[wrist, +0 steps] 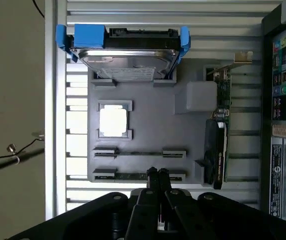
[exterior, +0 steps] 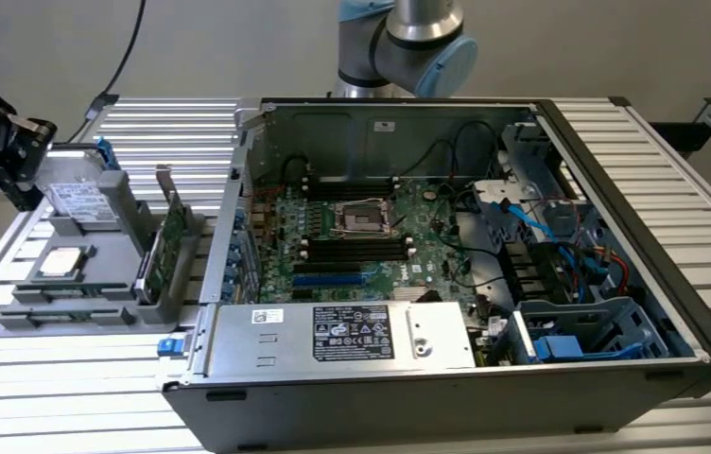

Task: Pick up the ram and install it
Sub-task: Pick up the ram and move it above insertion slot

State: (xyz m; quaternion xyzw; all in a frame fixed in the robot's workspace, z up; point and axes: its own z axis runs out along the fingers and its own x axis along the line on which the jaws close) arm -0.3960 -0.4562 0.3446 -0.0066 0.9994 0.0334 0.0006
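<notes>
Green, thin and dark: the ram [wrist: 130, 176] sits on edge in a slot at the near end of the grey tray [exterior: 103, 279], seen from the exterior view. From above, only its top edge shows, as a narrow strip between two end holders; chips can't be made out. Its long axis lies flat, running exterior view's left to right, parallel to the second slot [wrist: 139, 152] just behind it and crosswise to the expansion card [exterior: 169, 236], which stands along the tray's side nearest the PC case [exterior: 608, 236]. Further back on the tray a square silver CPU [exterior: 63, 260] lies flat in its pocket. Behind that the hard drive [exterior: 78, 194] stands upright in blue brackets. The pincer [exterior: 18, 189] hangs over the tray's exterior-view-left side, well clear of the parts. In the wrist view the pincer [wrist: 158, 172] has its fingers pressed together with nothing between them, and the tips line up over the middle of the ram's slot without touching it. The case lies open on the slatted metal surface [exterior: 78, 397] just beside the tray, with the motherboard [exterior: 355, 236] facing up and the arm's base behind it.
</notes>
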